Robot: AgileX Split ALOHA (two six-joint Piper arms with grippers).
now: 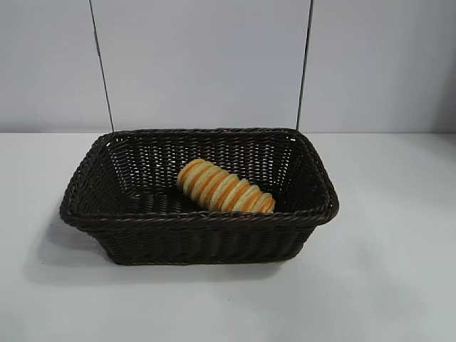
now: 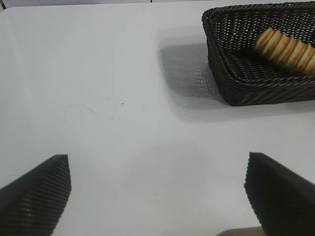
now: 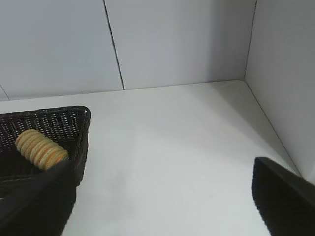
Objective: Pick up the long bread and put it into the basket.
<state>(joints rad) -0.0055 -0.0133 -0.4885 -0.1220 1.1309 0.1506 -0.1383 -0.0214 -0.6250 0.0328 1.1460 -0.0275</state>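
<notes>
**Loaf already in the basket, both claws released and clear**

Since the long bread [image 1: 225, 187] already lies on the floor of the basket [image 1: 196, 219], the task reads as done, and the relation that matters for any coming move is how the loaf sits against each claw. Seen from the exterior camera, its long axis runs from about 10 o'clock to 4 o'clock across the basket's middle, the 4 o'clock end low behind the near rim toward the right-hand corner. Neither arm appears in that view.

By the left wrist camera, the left gripper [image 2: 157, 196] hangs over bare table [image 2: 123, 123], fingers [image 2: 37, 196] spread wide with nothing between them; the basket lies well apart ahead of it, toward 1 o'clock in that picture.

By the right wrist camera, the right gripper [image 3: 162, 201] is likewise released and empty, one fingertip [image 3: 39, 201] overlapping the basket's corner in the picture, though whether it touches the wicker I cannot tell. I judge the right arm the nearer of the two to the loaf, whose end faces it.

No brand, label or readable writing shows on the bread, the basket, the table or the grey wall panels [image 1: 199, 64]
</notes>
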